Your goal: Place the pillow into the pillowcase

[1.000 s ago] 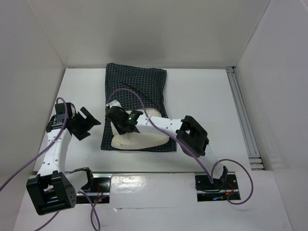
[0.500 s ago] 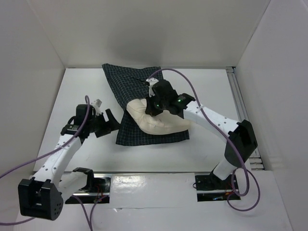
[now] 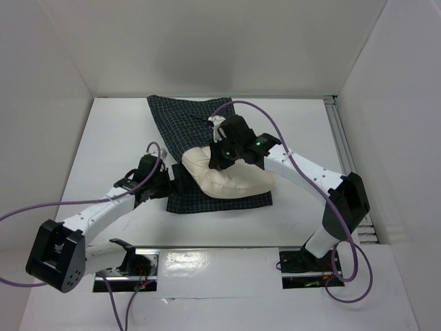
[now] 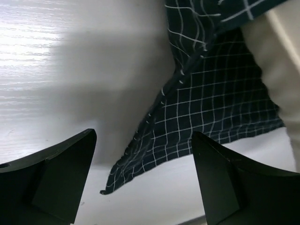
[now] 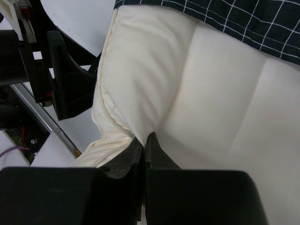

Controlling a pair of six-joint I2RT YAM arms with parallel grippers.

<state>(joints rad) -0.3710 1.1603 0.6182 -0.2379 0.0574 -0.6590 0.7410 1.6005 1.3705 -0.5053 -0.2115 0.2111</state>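
No readable text, label, brand, number or sign appears in any of the three views.

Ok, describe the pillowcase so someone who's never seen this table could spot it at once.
Look at the middle of the white table. The pillowcase is the thin dark cloth lying flat, partly under the pillow. Its fine white grid check sets it apart from the plump, plain cream pillow.

The pillow (image 3: pixel 234 183) lies on the near part of the pillowcase (image 3: pixel 182 118), mid worktop (image 3: pixel 114 138). The right pincer (image 3: pixel 219 154) is on the pillow's far-left edge; the left pincer (image 3: pixel 167 185) straddles the pillowcase's near-left corner
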